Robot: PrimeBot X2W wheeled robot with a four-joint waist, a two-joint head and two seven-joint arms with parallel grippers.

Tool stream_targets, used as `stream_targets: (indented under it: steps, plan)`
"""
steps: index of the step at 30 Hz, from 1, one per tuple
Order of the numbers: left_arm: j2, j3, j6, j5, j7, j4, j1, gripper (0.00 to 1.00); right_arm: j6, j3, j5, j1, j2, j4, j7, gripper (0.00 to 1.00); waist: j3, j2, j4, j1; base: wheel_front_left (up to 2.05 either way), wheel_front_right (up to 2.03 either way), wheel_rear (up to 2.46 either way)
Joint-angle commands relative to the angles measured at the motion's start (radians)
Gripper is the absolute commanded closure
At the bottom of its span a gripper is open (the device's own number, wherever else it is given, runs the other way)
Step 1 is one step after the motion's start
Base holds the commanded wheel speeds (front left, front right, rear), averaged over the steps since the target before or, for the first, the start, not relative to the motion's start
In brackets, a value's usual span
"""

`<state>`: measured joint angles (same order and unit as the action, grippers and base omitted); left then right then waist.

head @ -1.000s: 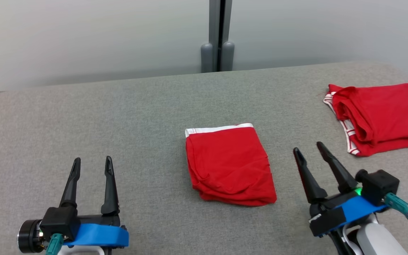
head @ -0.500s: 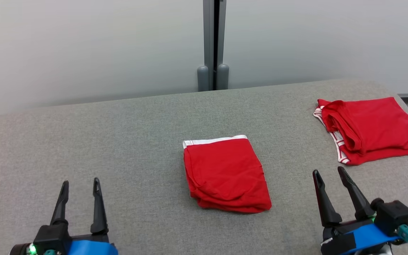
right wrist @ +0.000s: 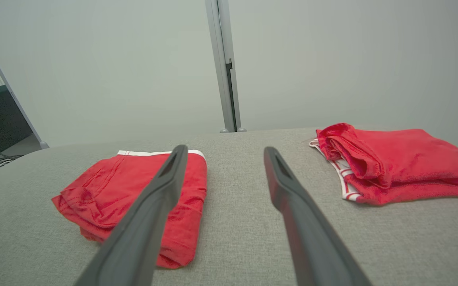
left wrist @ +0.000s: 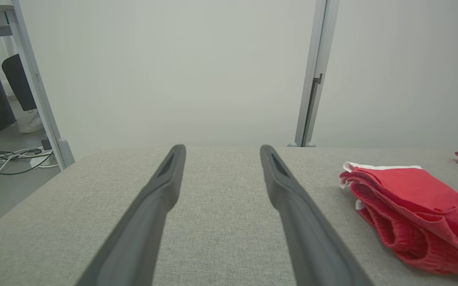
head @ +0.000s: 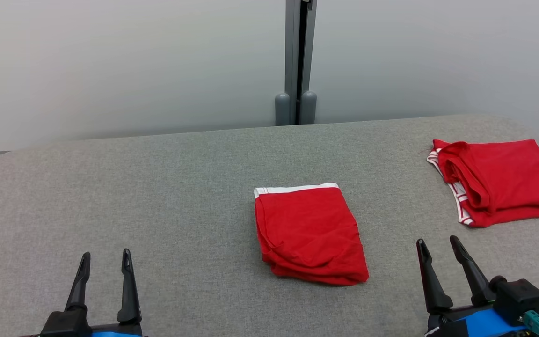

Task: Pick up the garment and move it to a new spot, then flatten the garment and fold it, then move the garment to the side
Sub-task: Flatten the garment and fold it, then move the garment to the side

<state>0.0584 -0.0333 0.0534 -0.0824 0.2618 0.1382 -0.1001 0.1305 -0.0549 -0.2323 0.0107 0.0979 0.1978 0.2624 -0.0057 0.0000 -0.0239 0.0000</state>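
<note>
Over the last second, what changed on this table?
The left end effector and right end effector, both open, drew back toward the robot, holding nothing; the camera shifted too. The folded red shorts and the other red garment lay unmoved on the grey table.

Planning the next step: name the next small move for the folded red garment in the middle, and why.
Probably reach the right end effector toward the folded garment: it lies folded and untouched, that end effector is open and nearer, and a second red garment already sits aside.
</note>
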Motion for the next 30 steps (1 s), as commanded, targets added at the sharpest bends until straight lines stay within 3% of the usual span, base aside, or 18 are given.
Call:
stream_targets:
  steps: [1,23,30]
  plan:
    - [0.001,-0.004,0.003,-0.002,0.004,0.0,-0.005,0.0,0.001,0.002,0.001,0.012,-0.004,0.002,0.003,0.0,0.0,0.0,0.001,0.0,0.0,0.0,0.0]
    - [-0.004,-0.015,0.004,0.012,0.004,-0.001,-0.001,0.0,0.0,-0.004,0.01,0.001,-0.008,0.027,0.003,0.0,0.011,0.0,0.008,0.0,0.0,0.0,0.0]
    - [-0.005,-0.01,0.0,0.014,0.004,-0.007,0.019,0.0,0.001,-0.007,0.012,-0.111,0.022,0.061,0.003,0.0,0.03,0.0,0.015,0.0,0.0,0.0,0.0]
